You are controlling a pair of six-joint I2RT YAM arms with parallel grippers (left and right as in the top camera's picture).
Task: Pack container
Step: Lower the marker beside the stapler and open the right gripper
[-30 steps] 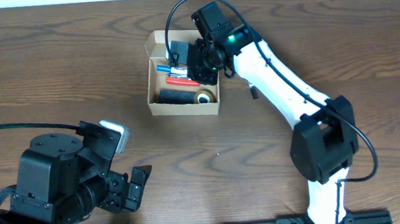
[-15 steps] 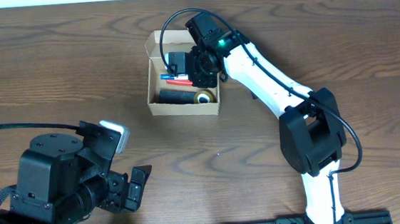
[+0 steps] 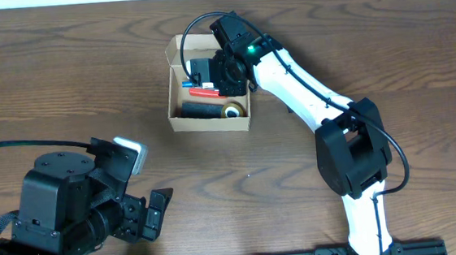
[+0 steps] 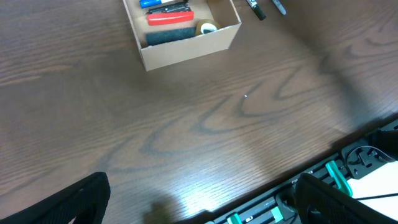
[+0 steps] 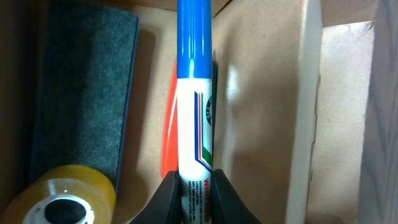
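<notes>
Your right gripper (image 5: 194,190) is down inside the container (image 3: 211,121), which sits open on the bench (image 3: 60,67) toward the far side. Its two fingers are squeezed tight on a blue marker (image 5: 194,56). Beside that marker in the box you can see a red marker (image 5: 168,124), a dark grey felt block (image 5: 84,87) and a yellow roll of tape (image 5: 62,193). Your left gripper (image 4: 202,186) hangs high by the near edge of the bench, well apart from the container, with its fingers spread wide.
</notes>
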